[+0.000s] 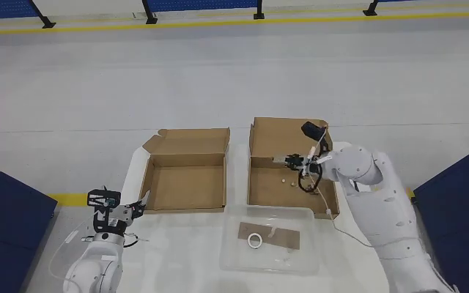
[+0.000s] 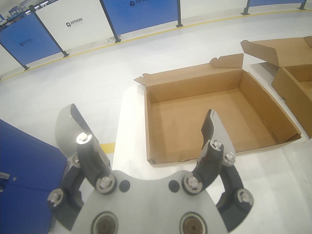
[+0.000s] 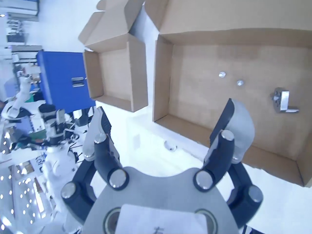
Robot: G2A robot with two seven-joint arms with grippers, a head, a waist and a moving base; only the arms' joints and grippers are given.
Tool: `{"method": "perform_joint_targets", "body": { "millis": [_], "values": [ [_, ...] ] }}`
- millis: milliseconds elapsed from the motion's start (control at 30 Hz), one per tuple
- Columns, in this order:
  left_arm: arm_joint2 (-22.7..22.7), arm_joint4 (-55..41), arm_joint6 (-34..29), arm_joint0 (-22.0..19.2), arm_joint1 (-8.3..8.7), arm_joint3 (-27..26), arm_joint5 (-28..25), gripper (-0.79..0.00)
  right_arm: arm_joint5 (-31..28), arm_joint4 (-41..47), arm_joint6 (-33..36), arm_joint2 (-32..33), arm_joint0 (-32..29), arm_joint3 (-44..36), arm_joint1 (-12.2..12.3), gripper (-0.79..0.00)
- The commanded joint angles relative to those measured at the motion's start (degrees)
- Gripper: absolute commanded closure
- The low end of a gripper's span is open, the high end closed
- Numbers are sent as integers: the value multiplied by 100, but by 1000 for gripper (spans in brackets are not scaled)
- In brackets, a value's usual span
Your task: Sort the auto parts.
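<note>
- Fingers point(image 2: 214, 127) spread wide, empty, on left gripper point(image 2: 141, 112) and right gripper point(image 3: 165, 107).
- Right wrist view: bracket point(image 3: 282, 101), two bolts point(image 3: 221, 74) inside right box point(image 3: 243, 49).
- White table point(image 1: 179, 238); blue panels point(image 2: 136, 5) behind.

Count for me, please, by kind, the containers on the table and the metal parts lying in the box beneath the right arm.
Cardboard boxes: 2
Clear plastic bin: 1
Small round metal parts: 2
Metal bracket: 1
Total: 6
</note>
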Motion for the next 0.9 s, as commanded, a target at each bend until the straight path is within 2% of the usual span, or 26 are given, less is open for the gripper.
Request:
{"method": "perform_joint_targets", "body": {
  "millis": [0, 167, 467, 633, 867],
  "values": [
    [0, 0, 0, 0, 0, 0, 0, -785, -243, 389, 257, 494, -331, -337, 72, -785],
    [0, 0, 0, 0, 0, 0, 0, -785, -721, 1234, 738, 1282, -876, -707, 192, -785],
    [0, 0, 0, 0, 0, 0, 0, -785, -1431, 2740, 1562, 2328, -1630, -751, 356, -785],
    [0, 0, 0, 0, 0, 0, 0, -785, -1743, 3234, 1769, 2625, -1925, -744, 436, -785],
    [0, 0, 0, 0, 0, 0, 0, -785, -1800, 3238, 1769, 2678, -1993, -747, 464, -785]
  ]
}}
